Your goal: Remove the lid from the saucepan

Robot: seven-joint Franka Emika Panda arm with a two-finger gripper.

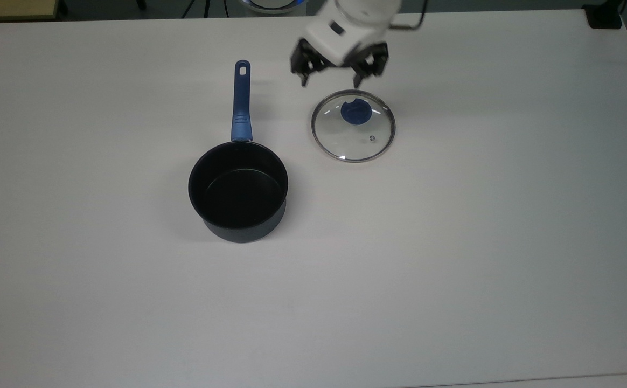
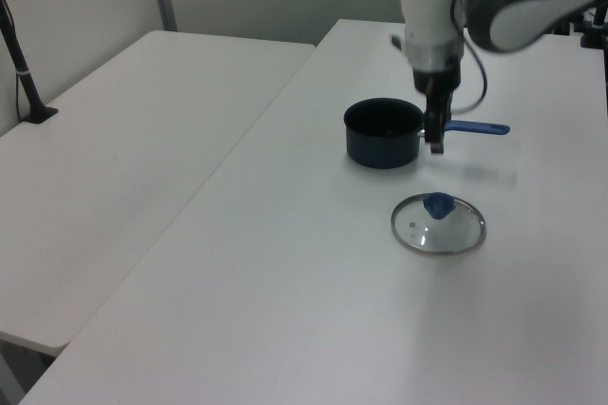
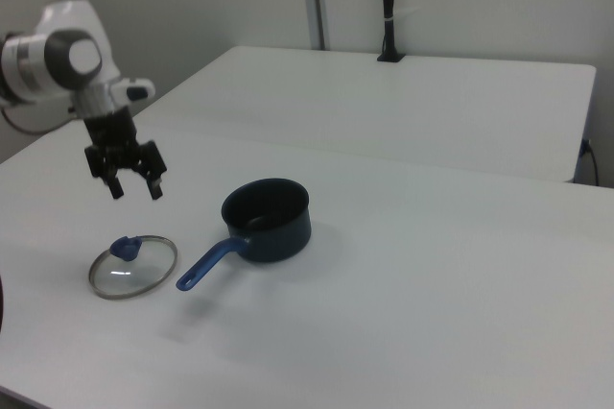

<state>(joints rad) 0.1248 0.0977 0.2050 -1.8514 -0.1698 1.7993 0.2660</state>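
Observation:
The glass lid with its blue knob lies flat on the white table, to the top view's right of the saucepan. The saucepan is uncovered, and its blue handle points toward the top view's upper edge. My gripper hangs open and empty in the air above the lid's far rim. In the left view the gripper is well above the lid, in front of the saucepan. From the right view, the open gripper hovers above the lid, left of the saucepan.
A second white table adjoins this one, with a black post standing on it. A dark object sits at the table's corner in the top view's upper right.

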